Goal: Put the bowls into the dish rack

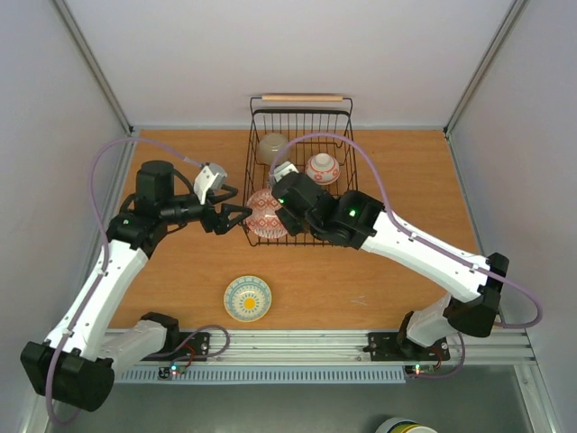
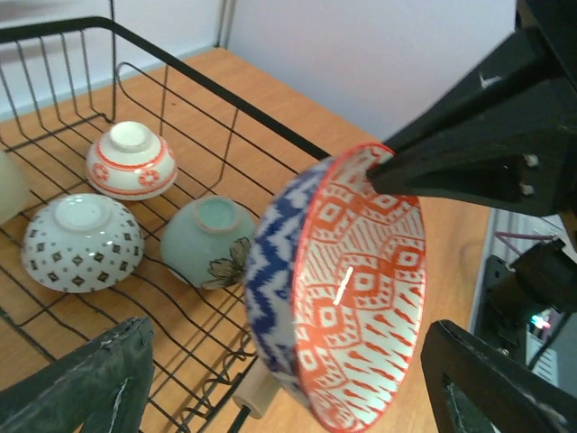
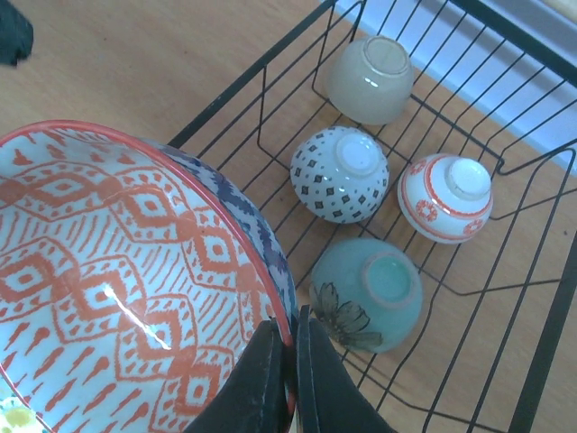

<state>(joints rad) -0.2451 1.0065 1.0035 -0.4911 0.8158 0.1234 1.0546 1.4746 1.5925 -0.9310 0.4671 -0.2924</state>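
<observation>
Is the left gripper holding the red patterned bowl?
No, the right gripper pinches the red patterned bowl by its rim; the left gripper stands open.

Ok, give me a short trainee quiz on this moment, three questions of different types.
1. True or false: the right tool is shut on the rim of the red-patterned bowl.
2. How many bowls lie upside down inside the dish rack?
3. The left tool is: A) open B) shut on a bowl C) out of view.
Key: 1 true; 2 four; 3 A.
</observation>
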